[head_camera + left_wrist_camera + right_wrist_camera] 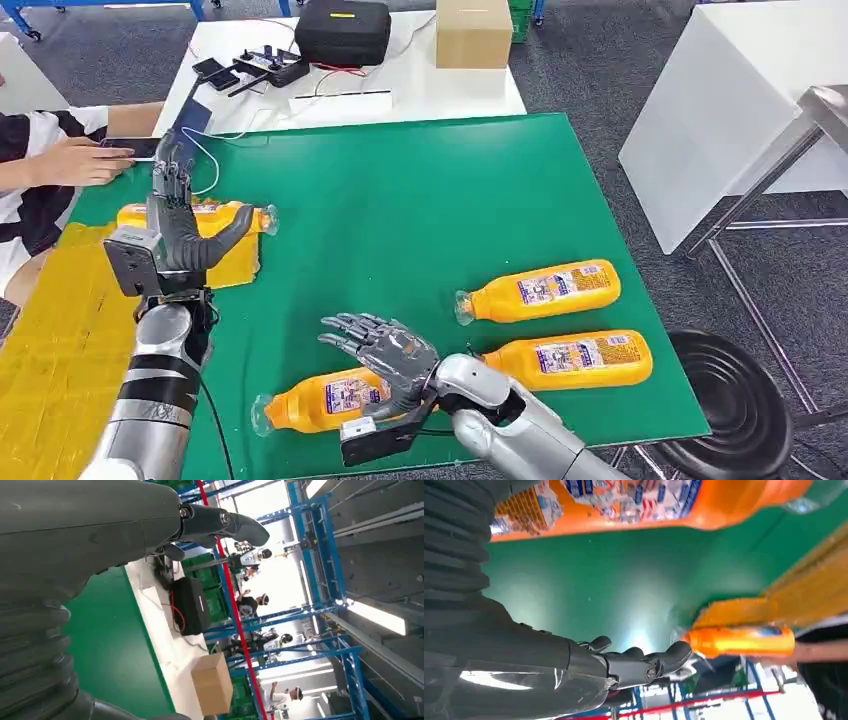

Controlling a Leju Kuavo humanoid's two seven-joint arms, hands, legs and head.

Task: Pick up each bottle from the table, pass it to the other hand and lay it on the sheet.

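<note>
Several orange bottles with clear caps lie on the green mat (420, 220). One bottle (222, 216) lies on the yellow sheet (60, 340) at the left, partly hidden behind my left hand (176, 228), which stands upright above it with fingers spread and nothing in it. My right hand (385, 350) hovers palm-down with fingers apart just over the near bottle (315, 400) at the front edge. In the right wrist view that near bottle (649, 502) is close to the hand (634, 665), and the far bottle (739, 640) lies on the sheet (819, 597). Two more bottles (545, 290) (580, 358) lie at the right.
A person's arm and hand (65, 160) rest at the mat's far left corner with a phone. Behind stands a white table (420, 85) with a black case (342, 30), a cardboard box (472, 32) and controllers. A black stool (735, 400) stands at the right.
</note>
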